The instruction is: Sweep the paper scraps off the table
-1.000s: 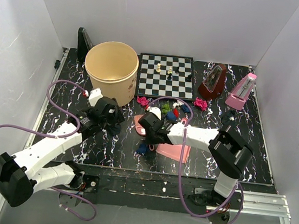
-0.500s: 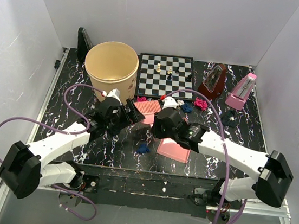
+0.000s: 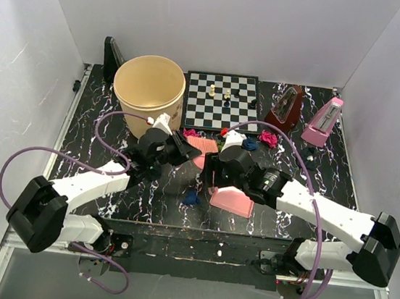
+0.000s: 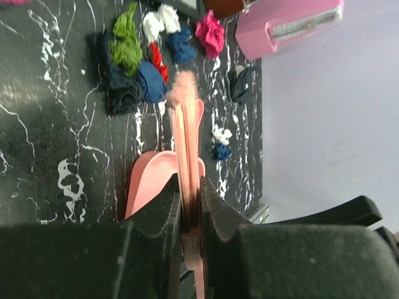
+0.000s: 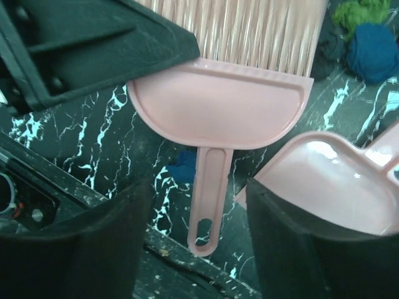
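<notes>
The brush [image 3: 200,147] has changed hands since a moment ago. The left pincer [image 4: 189,187] now clamps it by the head, and the right pincer [image 5: 198,187] has let go, its jaws standing wide either side of the handle. The scraps [image 4: 149,81] lie unswept on the desk [image 3: 95,107]. Most are bunched beyond the bristles, near the chessboard [image 3: 220,101], and one blue wad sits alone by the dustpan [image 3: 232,199]. I see none in the pan. By my reckoning the sweeping proper has not begun.
</notes>
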`<state>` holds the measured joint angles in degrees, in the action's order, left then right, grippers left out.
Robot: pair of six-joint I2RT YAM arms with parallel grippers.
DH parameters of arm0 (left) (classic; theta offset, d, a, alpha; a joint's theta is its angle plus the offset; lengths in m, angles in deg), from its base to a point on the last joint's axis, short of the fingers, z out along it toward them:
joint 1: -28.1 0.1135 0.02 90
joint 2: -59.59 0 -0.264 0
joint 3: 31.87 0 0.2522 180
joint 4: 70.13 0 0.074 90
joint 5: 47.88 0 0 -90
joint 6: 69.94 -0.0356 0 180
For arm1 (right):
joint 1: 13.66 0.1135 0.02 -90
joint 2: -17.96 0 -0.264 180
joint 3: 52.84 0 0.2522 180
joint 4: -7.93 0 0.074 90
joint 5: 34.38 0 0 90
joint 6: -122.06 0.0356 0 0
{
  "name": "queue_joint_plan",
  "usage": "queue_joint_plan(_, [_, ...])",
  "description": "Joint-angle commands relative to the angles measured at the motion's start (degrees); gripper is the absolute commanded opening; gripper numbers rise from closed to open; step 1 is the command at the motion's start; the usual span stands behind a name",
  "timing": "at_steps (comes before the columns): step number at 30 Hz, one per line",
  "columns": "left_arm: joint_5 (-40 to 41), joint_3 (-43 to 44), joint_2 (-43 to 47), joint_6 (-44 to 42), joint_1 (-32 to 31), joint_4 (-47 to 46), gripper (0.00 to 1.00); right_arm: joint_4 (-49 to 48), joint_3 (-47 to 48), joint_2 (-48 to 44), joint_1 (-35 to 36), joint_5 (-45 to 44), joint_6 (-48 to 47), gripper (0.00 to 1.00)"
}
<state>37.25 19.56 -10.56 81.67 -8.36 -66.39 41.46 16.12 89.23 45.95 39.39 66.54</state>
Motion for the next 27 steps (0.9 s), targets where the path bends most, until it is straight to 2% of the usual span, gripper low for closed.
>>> queue_joint_plan(1, [1.5, 1.2, -1.3, 0.4, -2.3, -3.9, 0.00, -1.3, -2.5, -6.4, -1.2, -0.4, -1.0, 0.79])
queue_joint_plan(3, [2.4, -1.2, -0.3, 1.8, -2.4, -8.3, 0.00, -3.7, -5.1, -11.4, -4.1, 3.9, -0.6, 0.83])
queue_joint_plan(8, [7.0, -3.5, 3.8, 1.9, -2.4, -14.8, 0.00, -8.4, -10.8, -22.0, -19.0, 24.4, 4.1, 0.84])
queue_joint_plan(10, [8.5, -3.6, 5.3, 2.1, -2.5, -16.7, 0.00, -13.2, -14.5, -25.9, -25.1, 32.1, 6.6, 0.86])
queue_joint_plan(13, [10.7, -4.2, 6.7, 4.8, -2.3, -21.3, 0.00, -23.0, -18.8, -28.7, -29.2, 39.1, 11.9, 0.86])
queue_joint_plan(17, [9.8, -3.0, 4.9, 8.9, -2.4, -28.8, 0.00, -35.8, -22.5, -29.2, -30.7, 43.5, 19.3, 0.85])
queue_joint_plan(22, [10.0, -0.9, 1.4, 11.4, -3.5, -34.6, 0.00, -52.0, -28.2, -30.8, -30.8, 41.6, 28.9, 0.83])
queue_joint_plan(27, [14.5, 0.0, -0.9, 11.3, -7.6, -38.0, 0.00, -56.0, -28.7, -29.7, -30.7, 40.3, 32.4, 0.79])
